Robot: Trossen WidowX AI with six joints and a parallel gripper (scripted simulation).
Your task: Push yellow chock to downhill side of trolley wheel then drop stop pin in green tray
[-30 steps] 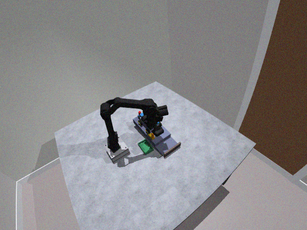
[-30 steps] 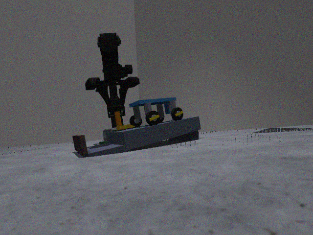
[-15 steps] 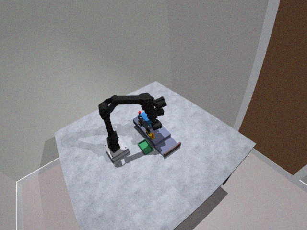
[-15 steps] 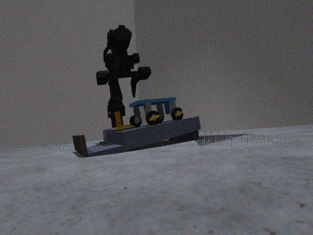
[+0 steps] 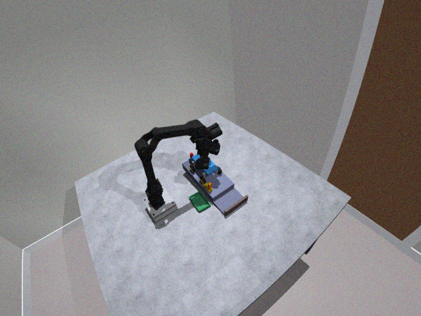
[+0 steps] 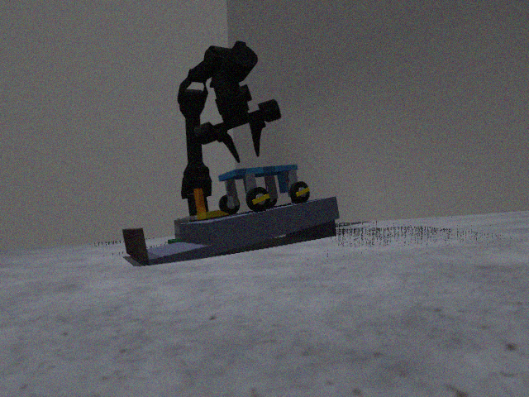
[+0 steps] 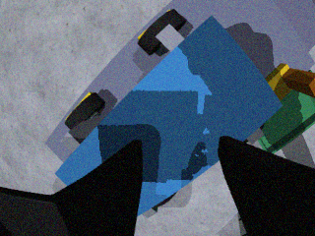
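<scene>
The trolley point(image 5: 211, 169) point(image 6: 256, 171) point(image 7: 231, 98) has a blue top and stands on the grey-blue ramp point(image 5: 222, 185) point(image 6: 256, 226). The yellow chock point(image 5: 206, 187) point(image 6: 209, 214) point(image 7: 277, 85), with its orange handle upright, lies on the ramp at the downhill wheel on the robot's side. It appears to meet that wheel; the black base cannot be made out. The stop pin's red head point(image 5: 191, 154) shows at the uphill end; it is out of the wrist view. My gripper point(image 6: 248, 158) point(image 7: 181, 147) is open and empty, a little above the trolley's top. The green tray point(image 5: 199, 202) point(image 7: 287, 120) is empty.
A brown end board point(image 5: 236, 205) point(image 6: 135, 246) stands across the ramp's low end. The tray sits on the table point(image 5: 190, 251) beside the ramp, between it and the arm's base point(image 5: 165, 214). The trolley's top lies directly below my fingers.
</scene>
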